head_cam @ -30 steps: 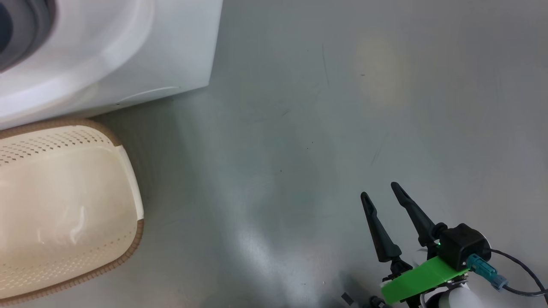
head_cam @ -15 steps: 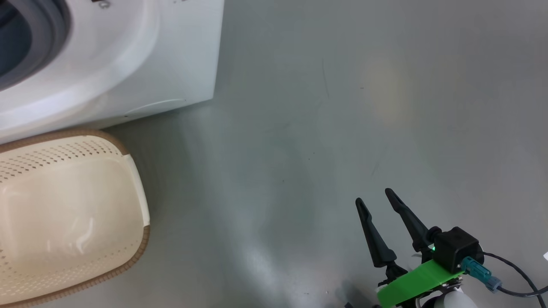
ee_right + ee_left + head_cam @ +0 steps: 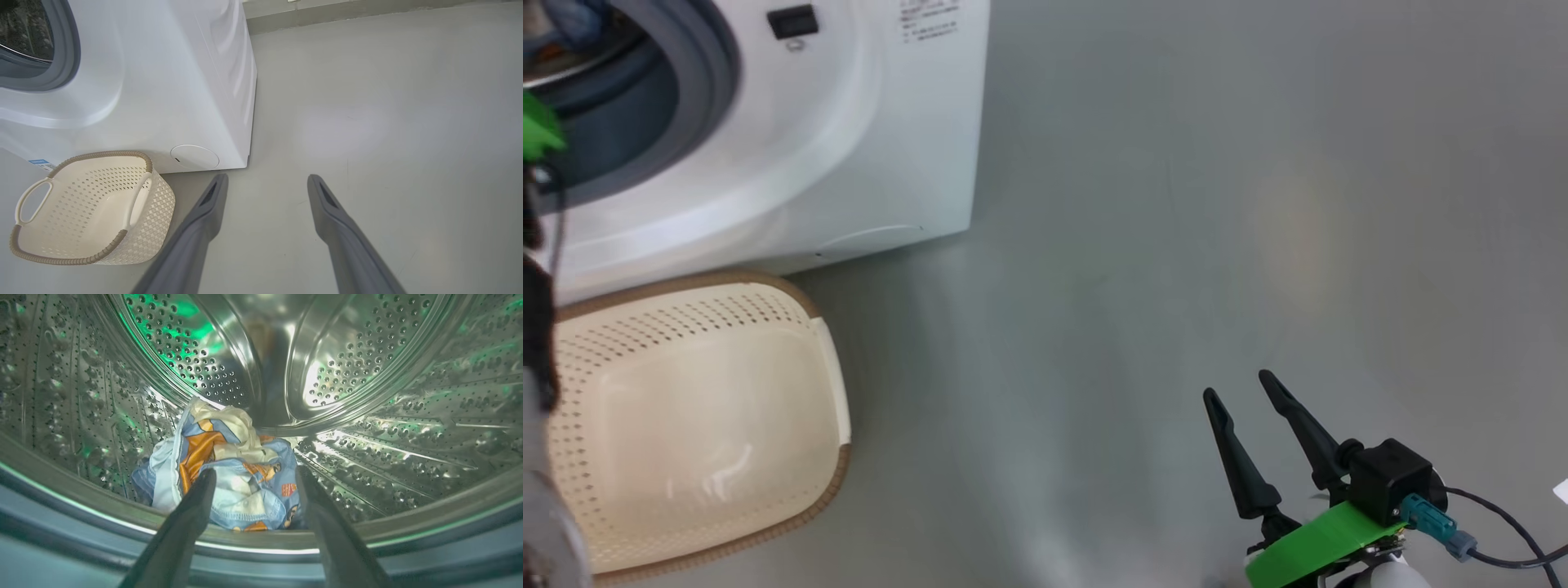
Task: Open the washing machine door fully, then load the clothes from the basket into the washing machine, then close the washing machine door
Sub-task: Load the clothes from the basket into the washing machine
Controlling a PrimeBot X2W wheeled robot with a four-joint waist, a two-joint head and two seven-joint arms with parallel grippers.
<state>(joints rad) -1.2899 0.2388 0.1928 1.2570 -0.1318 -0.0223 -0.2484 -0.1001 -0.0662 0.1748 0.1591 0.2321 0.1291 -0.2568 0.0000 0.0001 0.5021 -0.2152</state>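
— Left tool [image 3: 255, 471], how does it stand?
— Wide apart, holding nothing. Its two dark fingers point into the steel drum [image 3: 367, 347], one on either side of the clothes [image 3: 229, 457] in the wrist view. Whether the tips touch the cloth I cannot tell.
— And the clothes?
— A small blue, orange and white bundle lying on the bottom of the drum, past the grey-blue gasket [image 3: 711, 90], inside the washing machine [image 3: 866, 122].
— The basket [image 3: 686, 282]?
— On the floor [image 3: 1135, 204], just in front of the washing machine and below its opening, cream bottom showing, near the round flap [image 3: 194, 156].
— Right tool [image 3: 1237, 386]?
— Also wide, holding nothing, above bare floor well to the right of the basket.
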